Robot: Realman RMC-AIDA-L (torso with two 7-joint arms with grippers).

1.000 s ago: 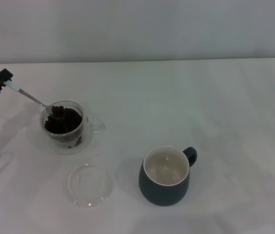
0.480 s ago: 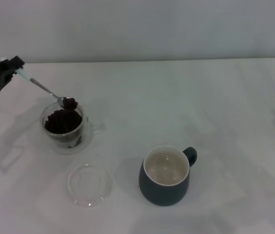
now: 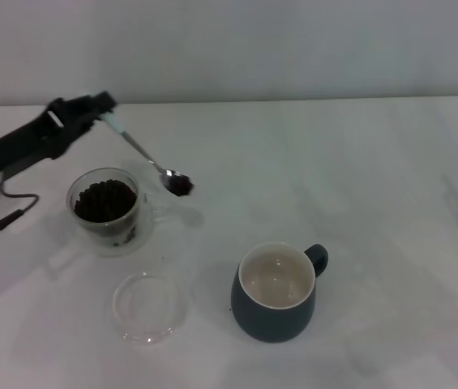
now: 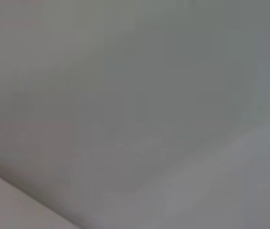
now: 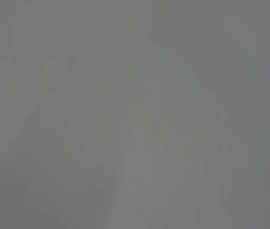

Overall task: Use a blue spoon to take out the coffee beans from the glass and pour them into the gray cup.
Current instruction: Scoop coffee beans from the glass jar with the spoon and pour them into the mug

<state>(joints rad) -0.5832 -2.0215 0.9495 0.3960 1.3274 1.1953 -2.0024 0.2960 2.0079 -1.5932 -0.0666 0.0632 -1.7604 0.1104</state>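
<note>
My left gripper reaches in from the left in the head view, shut on the pale handle of the blue spoon. The spoon slopes down to the right, and its bowl carries a small load of coffee beans in the air just right of the glass. The glass stands on the table, still heaped with dark beans. The gray cup stands at the front centre, its cream inside bare and its handle to the right. Both wrist views show only blank grey. My right gripper is out of view.
A flat clear round glass dish lies in front of the glass, left of the gray cup. The white table stretches to a pale wall at the back.
My left arm has swung right and come further into view. The spoon has lifted out of the glass with beans and now hangs to the right of the glass.
</note>
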